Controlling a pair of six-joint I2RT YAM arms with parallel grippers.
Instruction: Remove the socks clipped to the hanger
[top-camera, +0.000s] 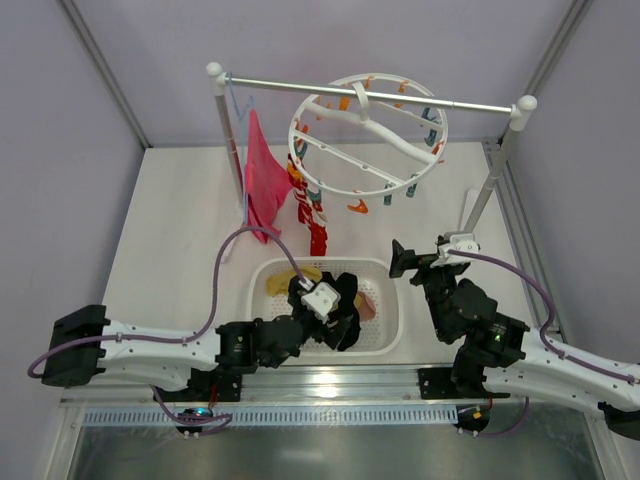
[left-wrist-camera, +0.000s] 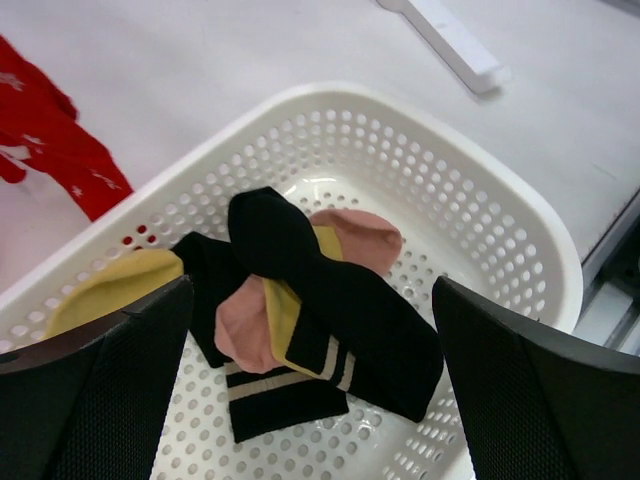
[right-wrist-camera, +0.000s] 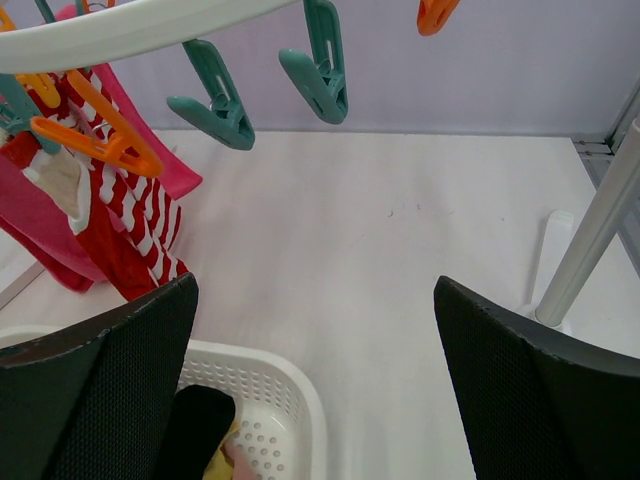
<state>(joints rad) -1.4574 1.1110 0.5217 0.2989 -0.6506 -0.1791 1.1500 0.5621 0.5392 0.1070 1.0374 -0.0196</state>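
Landmark: the white perforated basket sat on the table, just in front of the two arm bases.
Left gripper: hung directly over the basket with its jaws spread wide, clasping nothing.
Socks in the basket: a black sock with pale stripes lay across the basket floor, over a pale pink sock and against a mustard yellow sock at the basket's left end.
Right gripper: stood beside the basket's right end, raised, fingers splayed and empty.
Hanger: hung from the rack rail, above and beyond the basket's far side.
Striped sock: red and white, clipped to the hanger's left edge under an orange clip, dangling beyond the middle of the basket's far side.
Teal clips: hung empty, above and beyond the basket.
Magenta cloth: hung from the rail's left end, beyond the basket's left end.
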